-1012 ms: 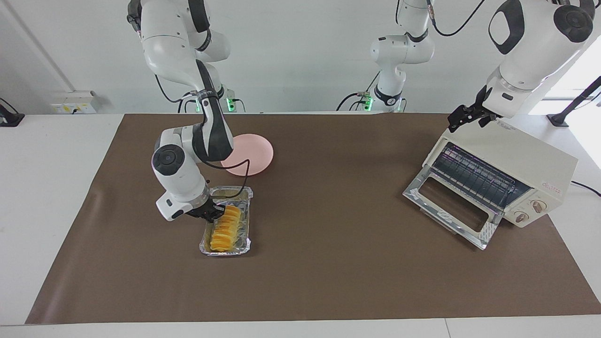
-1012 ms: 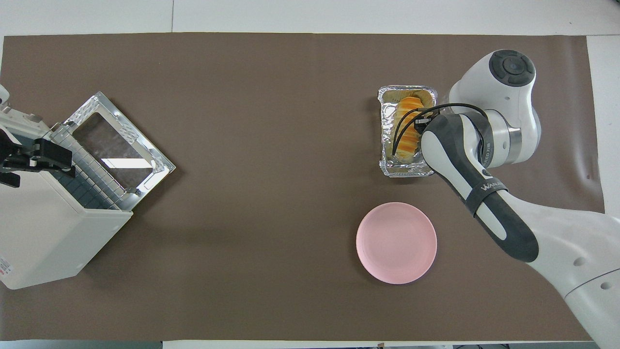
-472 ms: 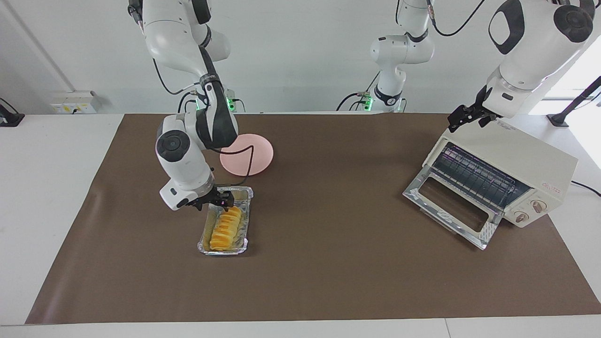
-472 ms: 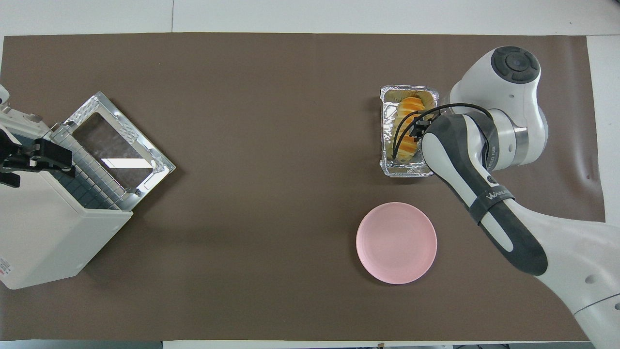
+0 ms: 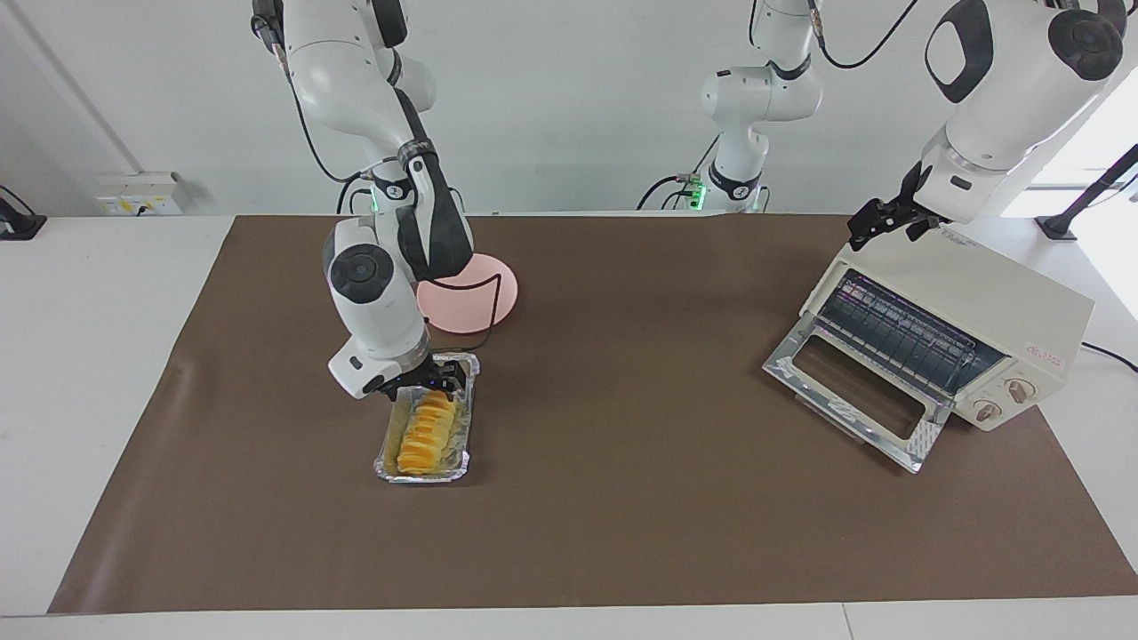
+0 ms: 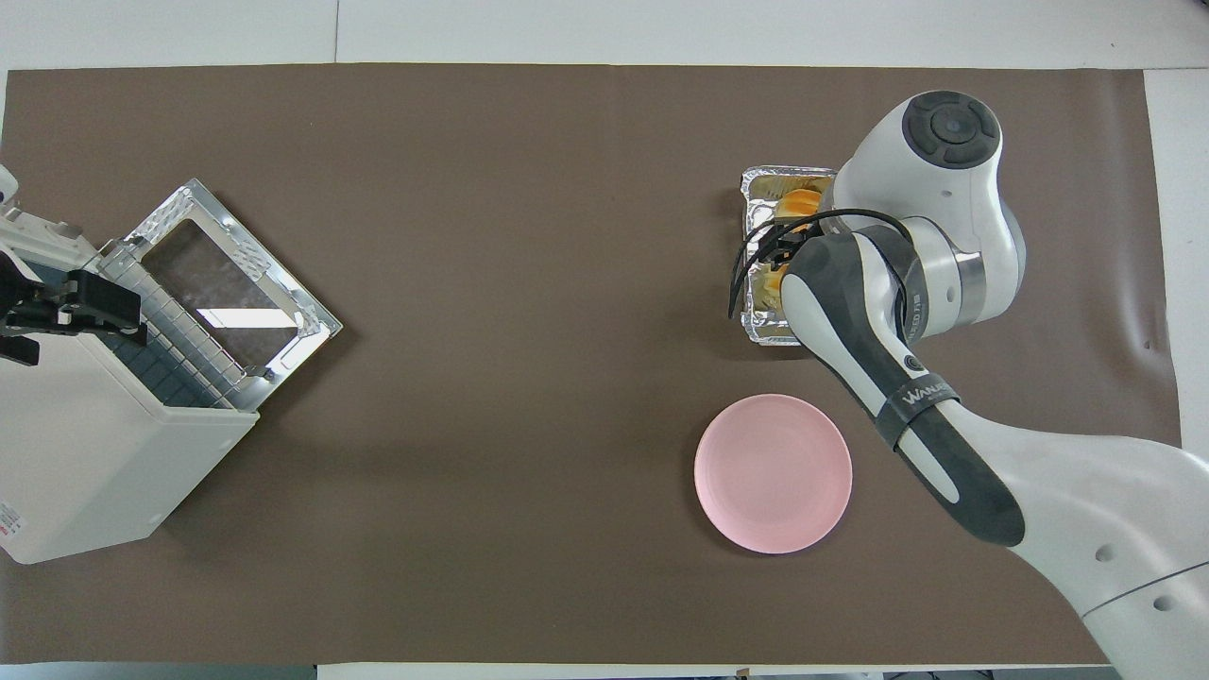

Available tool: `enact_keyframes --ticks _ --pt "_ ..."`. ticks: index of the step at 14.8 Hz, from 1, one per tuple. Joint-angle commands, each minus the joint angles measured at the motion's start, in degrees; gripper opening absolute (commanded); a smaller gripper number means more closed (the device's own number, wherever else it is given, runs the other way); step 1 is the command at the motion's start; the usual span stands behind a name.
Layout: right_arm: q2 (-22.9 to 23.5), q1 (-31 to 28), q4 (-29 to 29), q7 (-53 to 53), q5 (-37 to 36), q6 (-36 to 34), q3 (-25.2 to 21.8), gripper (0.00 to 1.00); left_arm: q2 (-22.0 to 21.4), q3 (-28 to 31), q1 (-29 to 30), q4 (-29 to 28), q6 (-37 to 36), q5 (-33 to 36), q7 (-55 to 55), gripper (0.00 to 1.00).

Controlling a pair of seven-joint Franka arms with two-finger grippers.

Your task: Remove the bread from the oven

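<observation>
The bread (image 5: 427, 434), a ridged golden loaf, lies in a crinkled foil tray (image 5: 384, 464) on the brown mat, toward the right arm's end of the table. My right gripper (image 5: 425, 388) hangs open just over the tray's middle and holds nothing. In the overhead view that arm covers most of the bread (image 6: 801, 201). The cream oven (image 5: 1013, 311) stands toward the left arm's end, its glass door (image 5: 853, 391) dropped open and the wire rack showing. My left gripper (image 5: 885, 233) waits open over the oven's top (image 6: 94, 444).
A round pink plate (image 5: 484, 289) lies on the mat, nearer the robots than the foil tray (image 6: 756, 326). The brown mat covers most of the table, with white tabletop at both ends.
My right gripper opened and let go of the foil tray's rim, then rose and moved sideways toward the oven. The bread stays in the foil tray. The left arm has not moved.
</observation>
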Motion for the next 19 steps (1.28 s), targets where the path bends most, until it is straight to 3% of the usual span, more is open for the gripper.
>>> enact_keyframes --ticks 1,3,4,5,6,7,8,16,19 --pt "1.1 0.8 -1.3 2.4 -2.3 2.6 0.0 1.0 -0.5 -0.3 0.7 0.0 0.3 -0.7 0.2 1.0" --pt "1.2 0.9 -2.5 2.8 -2.6 4.7 0.0 1.0 -0.5 -0.3 0.7 0.0 0.3 -0.7 0.3 1.0" --pt "1.2 0.8 -2.6 2.7 -2.6 5.0 0.0 0.95 -0.5 -0.3 0.7 0.0 0.3 -0.7 0.3 1.0" --pt "1.2 0.8 -2.6 2.6 -2.6 5.1 0.0 0.81 -0.5 -0.3 0.7 0.0 0.3 -0.7 0.3 1.0" --pt "1.2 0.7 -2.6 2.5 -2.6 5.1 0.0 0.54 -0.5 -0.3 0.7 0.0 0.2 -0.7 0.3 1.0" --pt "1.2 0.7 -2.6 2.3 -2.6 5.0 0.0 0.06 -0.5 -0.3 0.7 0.0 0.2 -0.7 0.3 1.0" --pt "1.2 0.7 -2.6 2.3 -2.6 4.9 0.0 0.0 -0.5 -0.3 0.7 0.0 0.2 -0.7 0.3 1.0" --pt "0.7 0.1 2.1 2.3 -2.3 -1.8 0.1 0.0 -0.5 -0.3 0.7 -0.1 0.3 -0.7 0.3 1.0" --pt "-1.6 0.2 2.2 2.2 -1.8 -4.8 0.2 0.0 -0.5 -0.3 0.7 0.0 0.3 -0.7 0.3 1.0"
